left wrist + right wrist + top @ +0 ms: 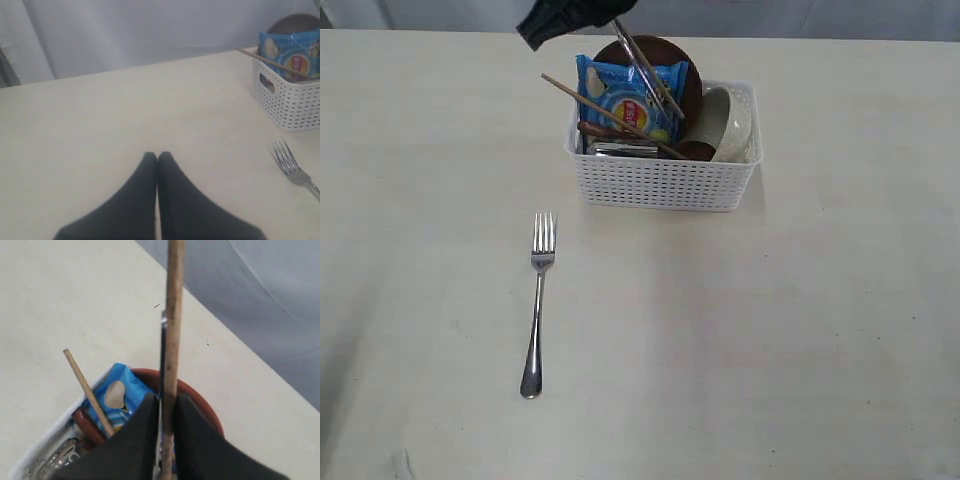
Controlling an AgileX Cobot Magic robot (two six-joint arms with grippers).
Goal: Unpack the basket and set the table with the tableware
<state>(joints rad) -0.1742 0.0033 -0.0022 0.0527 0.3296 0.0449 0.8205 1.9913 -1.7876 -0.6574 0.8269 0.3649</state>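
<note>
inspector: location and condition of the white perforated plastic basket (660,185)?

assistant: upright on the pale cream bench (800,330), toward its far side, and loaded. a blue snack packet (630,100) stands in it with a brown round plate (665,48) on edge behind. an off-white bowl (732,122) is tilted at the right end. a shiny steel cup (620,150) lies low at the front, beside a dark red-brown spoon (695,150). one brown wooden chopstick (600,108) leans across the packet, its tip out past the left rim.

inspector: anything set out?

assistant: a steel fork (537,300), flat on the bench, well in front of the basket, tines toward it.

inspector: the fingers?

assistant: the right fingers (142,440), above the basket, are clamped on a second brown wooden chopstick (172,315). a thin steel knife (638,60) runs alongside it in the same gap. the left fingers (145,200) are pressed together, empty, over bare bench.
</note>
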